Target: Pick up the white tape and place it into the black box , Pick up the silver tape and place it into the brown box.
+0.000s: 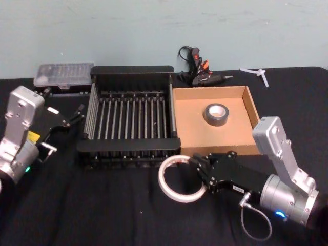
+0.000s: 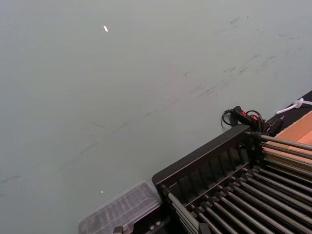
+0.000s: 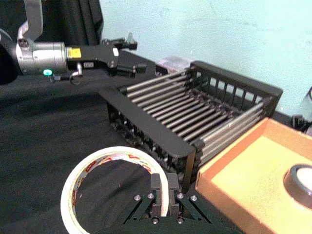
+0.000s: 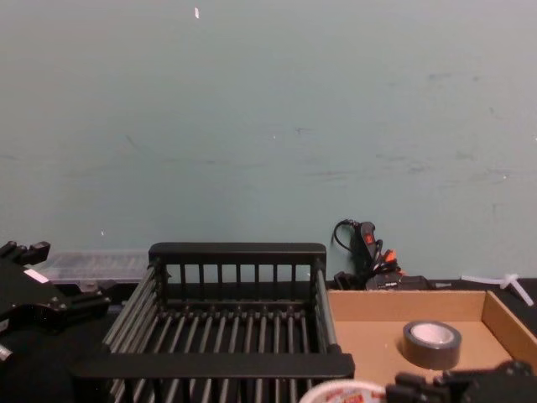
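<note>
White tape (image 1: 180, 179) is being gripped by the right gripper (image 1: 197, 165) above the table (image 1: 102, 205), just in front of the black box (image 1: 130, 121) and near its front right corner. In the right wrist view the fingers (image 3: 157, 189) are being closed on the ring's rim, one inside the loop and one outside, and red print is showing on the inner core of the white tape (image 3: 117, 187). The ring is raised off the cloth.

Silver tape (image 1: 217, 114) is lying flat inside the brown box (image 1: 189, 107), which is standing right against the right side of the black box. In the chest view the silver tape (image 4: 431, 342) is sitting on the cardboard floor, to the right of the black box (image 4: 237, 252).

To the left of the black box the left gripper (image 1: 72, 120) is being held above the table, apart from the box's left wall, with its jaws spread and nothing between them. Its dark fingers (image 3: 127, 45) are standing apart in the right wrist view.

Behind the black box's left rear corner a clear plastic case (image 1: 62, 75) is lying; behind its right rear corner a glue gun (image 1: 199, 69) is resting by the wall.
</note>
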